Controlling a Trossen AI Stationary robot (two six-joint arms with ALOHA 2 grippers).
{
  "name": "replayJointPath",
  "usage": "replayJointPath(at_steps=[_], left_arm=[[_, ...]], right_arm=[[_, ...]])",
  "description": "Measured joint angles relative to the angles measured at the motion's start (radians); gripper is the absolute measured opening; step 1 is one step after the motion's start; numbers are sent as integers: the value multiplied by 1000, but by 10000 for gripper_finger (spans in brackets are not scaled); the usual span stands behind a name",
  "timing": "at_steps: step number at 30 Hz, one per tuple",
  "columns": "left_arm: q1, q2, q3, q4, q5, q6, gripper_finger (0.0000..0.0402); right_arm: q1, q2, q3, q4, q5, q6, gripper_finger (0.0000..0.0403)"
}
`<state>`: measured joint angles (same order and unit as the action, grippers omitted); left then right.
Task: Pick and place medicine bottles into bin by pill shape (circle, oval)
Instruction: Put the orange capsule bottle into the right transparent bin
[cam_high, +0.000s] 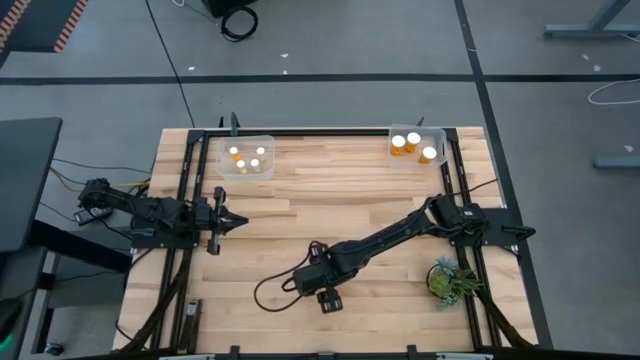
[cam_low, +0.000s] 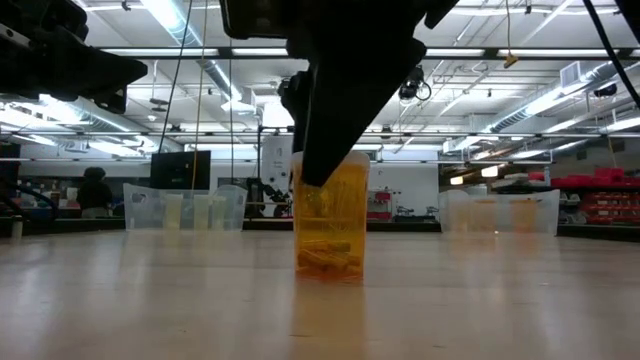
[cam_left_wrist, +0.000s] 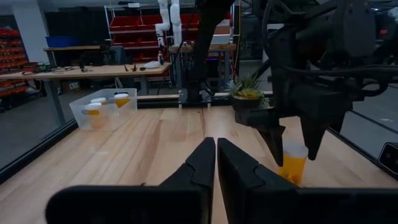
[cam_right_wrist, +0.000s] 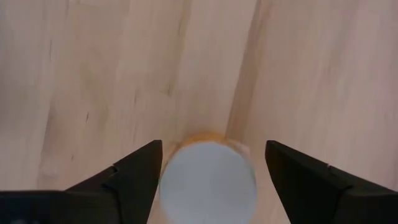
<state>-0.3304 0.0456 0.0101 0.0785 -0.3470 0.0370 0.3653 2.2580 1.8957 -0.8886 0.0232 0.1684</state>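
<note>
One medicine bottle (cam_low: 331, 215) is left out on the wooden table (cam_high: 330, 200), standing upright near the front edge a little right of centre, orange with a white cap. The right gripper (cam_right_wrist: 208, 165) hangs directly over it, pointing down, its fingers (cam_right_wrist: 134, 171) spread on either side of the cap with a gap on both sides — nothing is clamped yet. The left gripper (cam_left_wrist: 216, 163) waits at the left side of the table with its fingers pressed together and empty.

At the far edge stand two clear bins. The far-left bin (cam_high: 246, 157) holds what look like four small capped bottles; the far-right bin (cam_high: 417, 144) holds three wider ones, though the count is hard to be sure of from above.

Risks from here are mostly in the closing. The bottle sits nearer one finger than the other, so that finger may touch first and nudge or tip it. A grip taken high on the smooth cap could slip during the lift — lower on the body seems safer. Choosing the wrong bin is the remaining hazard; its width suggests the far-right one.
</note>
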Motion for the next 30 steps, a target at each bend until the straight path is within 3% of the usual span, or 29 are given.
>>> replayJointPath(at_steps=[11, 21, 30], left_arm=[[0, 0, 0, 0, 0, 0, 34], [0, 0, 0, 0, 0, 0, 28], [0, 0, 0, 0, 0, 0, 33]], right_arm=[[0, -2, 0, -56, -6, 22, 266], [-9, -2, 0, -62, -24, 48, 219], [-25, -4, 27, -188, -22, 71, 225]])
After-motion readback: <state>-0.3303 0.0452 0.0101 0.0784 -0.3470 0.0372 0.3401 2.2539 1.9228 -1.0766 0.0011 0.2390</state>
